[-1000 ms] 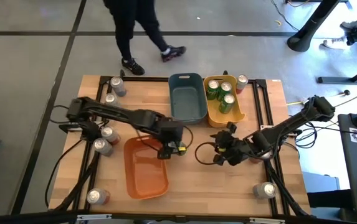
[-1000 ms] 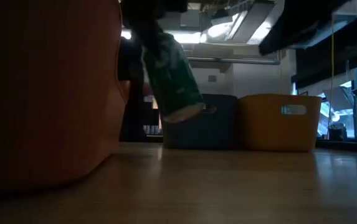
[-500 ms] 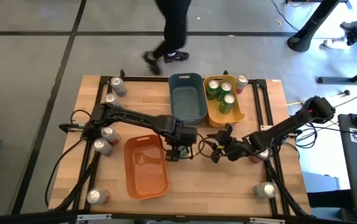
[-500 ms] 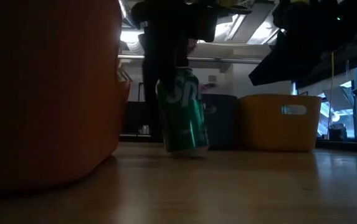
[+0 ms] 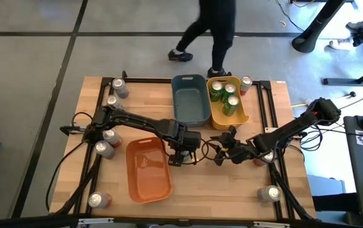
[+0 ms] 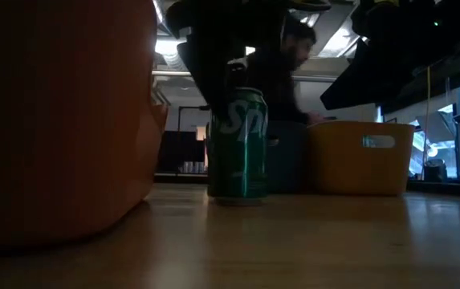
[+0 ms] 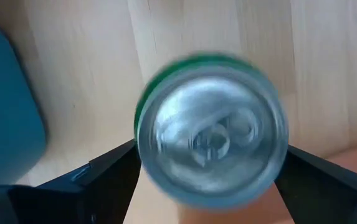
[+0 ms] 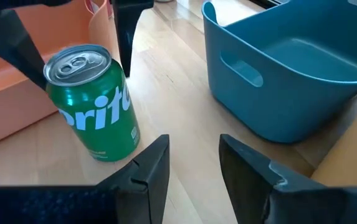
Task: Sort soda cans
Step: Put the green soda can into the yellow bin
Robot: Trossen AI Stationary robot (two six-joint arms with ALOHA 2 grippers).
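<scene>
A green soda can (image 6: pixel 239 144) stands upright on its base on the wooden table, between the orange bin (image 5: pixel 144 183) and the blue bin (image 8: pixel 303 93). My left gripper (image 5: pixel 182 154) is above it, pointing down. Its fingers (image 8: pixel 125 37) stand on either side of the can's silver top (image 7: pixel 212 127), open. My right gripper (image 5: pixel 221 152) hovers low just right of the can, mostly closed, with nothing between its fingers (image 8: pixel 153 168). The high view hides the can under the left gripper. My left gripper comes at the green can from above, with one finger on each side of the can's upper rim (image 8: pixel 53 65). I cannot tell whether either finger touches the rim. The can stands on the table on its own base.
The yellow bin (image 5: pixel 218 120) at the far side holds three green cans. Loose cans stand along the left rail (image 5: pixel 103 149), at the near left (image 5: pixel 97 200), near right (image 5: pixel 270 193) and far right (image 5: pixel 246 83). A person walks past behind the far edge (image 5: pixel 216 31).
My left gripper has carried the green can from the orange bin's far right corner toward the table's right edge and down. The can, tilted and clear of the table before, now stands upright on it. My right gripper has sunk a little. The person has walked to the right.
</scene>
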